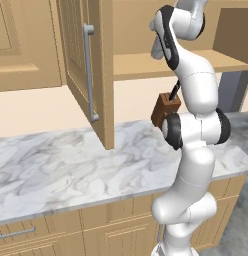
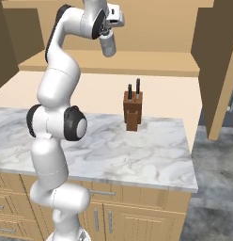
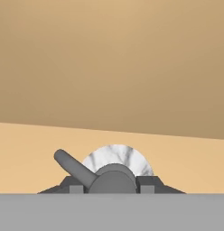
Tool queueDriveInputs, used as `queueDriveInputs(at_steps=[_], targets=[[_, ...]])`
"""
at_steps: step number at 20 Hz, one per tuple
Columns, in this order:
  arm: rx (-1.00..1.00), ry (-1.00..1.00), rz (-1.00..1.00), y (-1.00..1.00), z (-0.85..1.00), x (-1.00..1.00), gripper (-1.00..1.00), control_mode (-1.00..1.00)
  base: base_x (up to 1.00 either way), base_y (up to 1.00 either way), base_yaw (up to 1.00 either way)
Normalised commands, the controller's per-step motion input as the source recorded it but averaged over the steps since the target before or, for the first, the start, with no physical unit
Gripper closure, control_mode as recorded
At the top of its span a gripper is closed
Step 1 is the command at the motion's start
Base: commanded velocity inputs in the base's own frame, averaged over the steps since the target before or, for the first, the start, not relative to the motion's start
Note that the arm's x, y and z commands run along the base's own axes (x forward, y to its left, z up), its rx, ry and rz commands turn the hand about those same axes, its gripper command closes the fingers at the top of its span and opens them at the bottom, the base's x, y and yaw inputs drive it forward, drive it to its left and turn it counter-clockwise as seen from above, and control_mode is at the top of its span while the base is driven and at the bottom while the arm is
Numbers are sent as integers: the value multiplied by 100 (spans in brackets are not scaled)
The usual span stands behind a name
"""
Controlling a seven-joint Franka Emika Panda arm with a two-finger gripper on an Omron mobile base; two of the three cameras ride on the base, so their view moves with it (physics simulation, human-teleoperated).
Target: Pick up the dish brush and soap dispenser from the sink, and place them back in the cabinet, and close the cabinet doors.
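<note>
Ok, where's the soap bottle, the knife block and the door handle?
soap dispenser (image 2: 108, 46), right base view, marbled body under the hand.
knife block (image 2: 133, 111), right base view, wooden front.
door handle (image 1: 89, 70), left base view, middle of the bar.

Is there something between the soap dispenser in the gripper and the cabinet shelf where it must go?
Nothing visible stands in the way. The gripper holds the soap dispenser just above the cabinet shelf, and the shelf under it is bare. The cabinet doors stand open. The knife block sits lower, on the counter.
</note>
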Motion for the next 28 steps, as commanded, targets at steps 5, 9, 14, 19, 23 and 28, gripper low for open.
queueDriveInputs(at_steps=[5,9,14,19,23,28], targets=[[0,2,0,0,5,0,100,-100,0,0,0],[0,5,0,0,0,-1,100,-100,0,0,0],[0,4,0,0,0,-4,100,-100,0,0,0],[0,4,0,0,0,-9,100,-100,0,0,0],[0,0,0,0,0,-12,100,-100,0,0,0],[0,0,0,0,0,-17,100,-100,0,0,0]])
